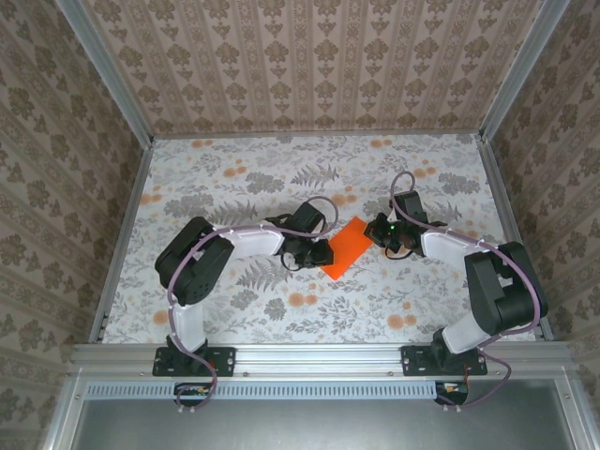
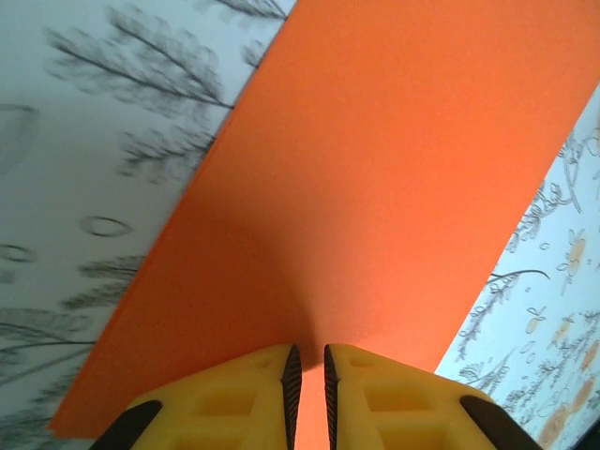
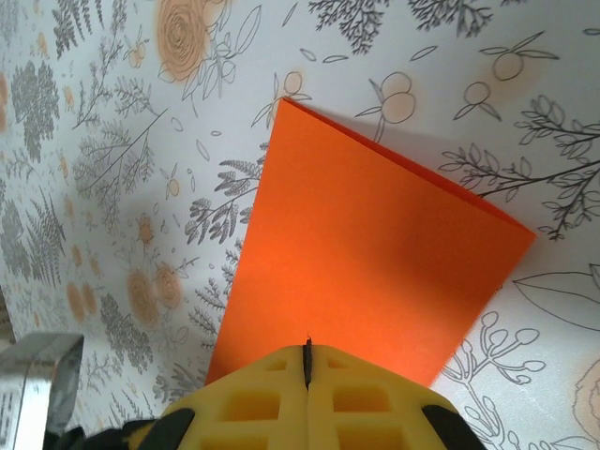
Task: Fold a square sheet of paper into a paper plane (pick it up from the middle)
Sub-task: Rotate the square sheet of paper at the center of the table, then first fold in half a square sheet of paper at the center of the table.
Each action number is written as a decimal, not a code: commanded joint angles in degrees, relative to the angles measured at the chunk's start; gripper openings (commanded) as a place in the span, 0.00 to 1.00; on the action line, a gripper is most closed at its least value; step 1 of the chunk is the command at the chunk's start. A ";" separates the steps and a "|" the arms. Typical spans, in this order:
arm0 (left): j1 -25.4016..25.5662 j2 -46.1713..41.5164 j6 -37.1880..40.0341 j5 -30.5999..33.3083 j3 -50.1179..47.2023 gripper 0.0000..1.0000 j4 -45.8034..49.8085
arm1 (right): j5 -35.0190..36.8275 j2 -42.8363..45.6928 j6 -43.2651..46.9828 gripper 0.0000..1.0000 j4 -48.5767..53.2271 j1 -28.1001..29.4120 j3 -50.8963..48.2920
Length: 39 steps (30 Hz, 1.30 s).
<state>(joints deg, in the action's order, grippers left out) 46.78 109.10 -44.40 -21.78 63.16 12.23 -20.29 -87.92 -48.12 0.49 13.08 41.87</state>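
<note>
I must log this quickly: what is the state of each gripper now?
Left gripper: jaws almost closed on the orange paper, not yet pinching it.
Right gripper: closed at the paper's edge; a grip cannot be told.

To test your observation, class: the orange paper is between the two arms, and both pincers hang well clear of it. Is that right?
Not quite. The orange paper is between the two arms, but the pincers are not clear of it: the left pincer and the right pincer each sit right at an edge of it, as both wrist views show.
</note>
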 commanded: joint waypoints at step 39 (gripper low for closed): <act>-0.92 -0.21 1.19 -2.03 -0.14 0.00 -5.02 | -10.73 -14.53 7.69 0.00 -4.62 10.24 4.80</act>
<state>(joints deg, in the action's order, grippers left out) 45.89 107.79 -42.28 -23.99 61.17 8.03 -29.63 -100.82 -41.67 -3.57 23.53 47.22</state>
